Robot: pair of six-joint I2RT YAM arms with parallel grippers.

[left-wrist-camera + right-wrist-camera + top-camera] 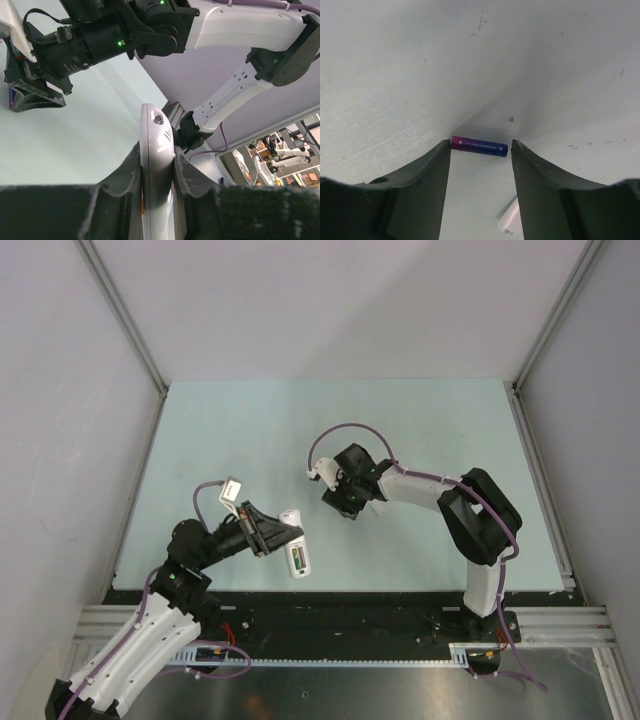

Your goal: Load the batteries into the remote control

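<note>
My left gripper (pixel 268 532) is shut on the white remote control (pixel 297 552) and holds it above the table's near edge. The remote's back recess faces up with the green battery (pixel 298 560) in it. In the left wrist view the remote (pixel 155 125) stands edge-on between my fingers (pixel 134 165). My right gripper (pixel 345 504) points down at the table's middle. In the right wrist view it (pixel 481 150) is open around the purple-blue battery (pixel 480 146), which lies flat on the table. The left fingertip (pixel 442 150) touches the battery's end.
A small white plastic piece (pixel 512 220) lies on the table just below the battery in the right wrist view. The pale green table (pixel 250 430) is walled at the back and both sides. The right arm's wrist (pixel 90 45) hangs close ahead of my left gripper.
</note>
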